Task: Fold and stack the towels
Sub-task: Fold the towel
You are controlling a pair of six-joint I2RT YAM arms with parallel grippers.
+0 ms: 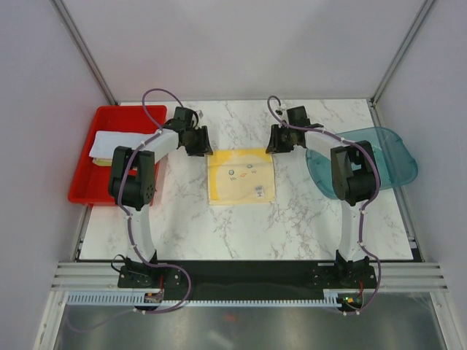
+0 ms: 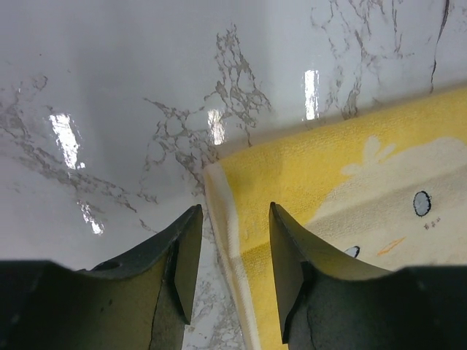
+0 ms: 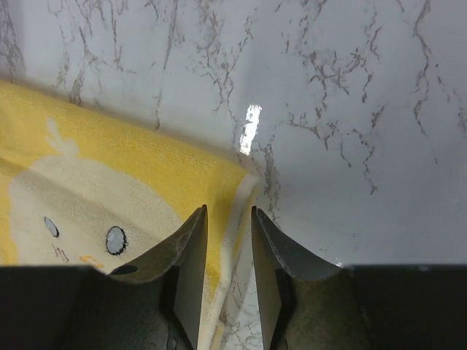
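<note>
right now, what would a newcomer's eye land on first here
The bright yellow towel with its cartoon print lies flat in the middle and stands out against the white marble table. The left claw and right claw each sit open at one of its far corners. A red tray holding pale folded cloth sits left; a teal bin sits right.

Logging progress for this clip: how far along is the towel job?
Done: pale towels lie in the tray. In hand: yellow towel lies flat, folded once, with the left gripper and right gripper open over its far corners. Left: folding it again and stacking it.
</note>
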